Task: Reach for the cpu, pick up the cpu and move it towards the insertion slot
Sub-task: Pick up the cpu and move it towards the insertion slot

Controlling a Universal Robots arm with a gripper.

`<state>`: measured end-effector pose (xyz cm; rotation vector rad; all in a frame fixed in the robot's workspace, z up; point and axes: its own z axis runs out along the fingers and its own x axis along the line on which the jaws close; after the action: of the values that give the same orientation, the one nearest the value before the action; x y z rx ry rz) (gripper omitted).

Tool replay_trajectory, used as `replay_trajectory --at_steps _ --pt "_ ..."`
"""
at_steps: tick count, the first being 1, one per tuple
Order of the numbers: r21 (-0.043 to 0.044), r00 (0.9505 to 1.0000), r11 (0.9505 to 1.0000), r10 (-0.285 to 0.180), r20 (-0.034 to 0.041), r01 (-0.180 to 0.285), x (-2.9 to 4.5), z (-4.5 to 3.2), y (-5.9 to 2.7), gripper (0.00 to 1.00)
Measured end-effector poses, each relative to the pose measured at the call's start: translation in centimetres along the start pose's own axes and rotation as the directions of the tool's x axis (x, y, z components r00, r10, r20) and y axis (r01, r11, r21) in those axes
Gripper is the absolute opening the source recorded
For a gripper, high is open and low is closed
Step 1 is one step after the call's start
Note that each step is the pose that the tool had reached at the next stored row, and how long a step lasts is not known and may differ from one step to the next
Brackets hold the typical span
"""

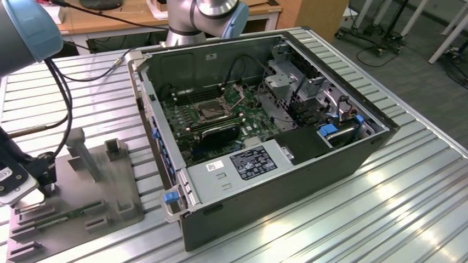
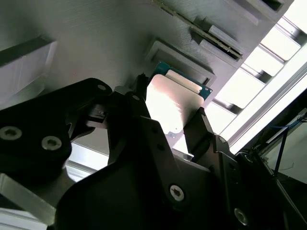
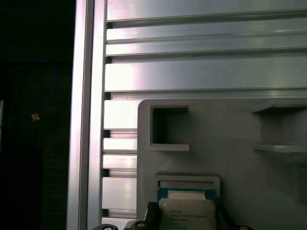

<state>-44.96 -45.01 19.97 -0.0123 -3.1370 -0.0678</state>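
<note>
The tool (image 2: pixel 171 108) clamps the cpu (image 2: pixel 177 91) by opposite edges over the gray fixture plate (image 3: pixel 240 163). The insertion slot (image 1: pixel 210 113) lies well apart toward the exterior view's right, inside the computer case (image 1: pixel 307 181).

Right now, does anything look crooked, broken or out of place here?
Nothing stands out. The cpu looks square to its pocket in the gray fixture plate, with no visible damage, and the hand is at it. The computer case lies on its side with its panel off, but looks tidy inside.
</note>
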Motion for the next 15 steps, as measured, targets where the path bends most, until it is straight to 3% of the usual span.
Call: replay_trajectory --at_steps 15 --pt "-0.0003 1.0000 1.0000 0.000 0.0005 0.000 0.00 -1.46 0.07 0.55"
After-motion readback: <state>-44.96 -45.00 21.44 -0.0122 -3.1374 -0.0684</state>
